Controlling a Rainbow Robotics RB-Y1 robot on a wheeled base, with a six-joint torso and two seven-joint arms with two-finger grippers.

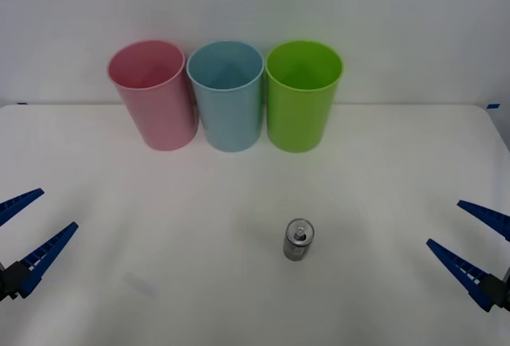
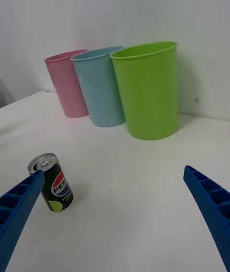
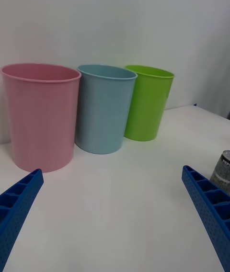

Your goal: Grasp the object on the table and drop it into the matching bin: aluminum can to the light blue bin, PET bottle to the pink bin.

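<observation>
The can (image 1: 299, 240) stands on the tabletop (image 1: 159, 266), in front of the bins. The left gripper waits and the right one moves, both with fingers apart. Next, the right gripper (image 1: 470, 242) should grab it for the blue bin (image 1: 228, 99).

1. Can (image 2: 51, 182): upright on the white table (image 2: 129, 195), dark body with a logo, silver top with pull tab.
2. Right gripper (image 2: 115, 224): blue ribbed fingers (image 2: 19, 209) spread wide; one finger overlaps the can's edge, contact possibly absent.
3. Pink bin (image 2: 69, 85), blue bin (image 2: 100, 87) and green bin (image 2: 148, 92): upright in a close row by the wall, well beyond the can.
</observation>
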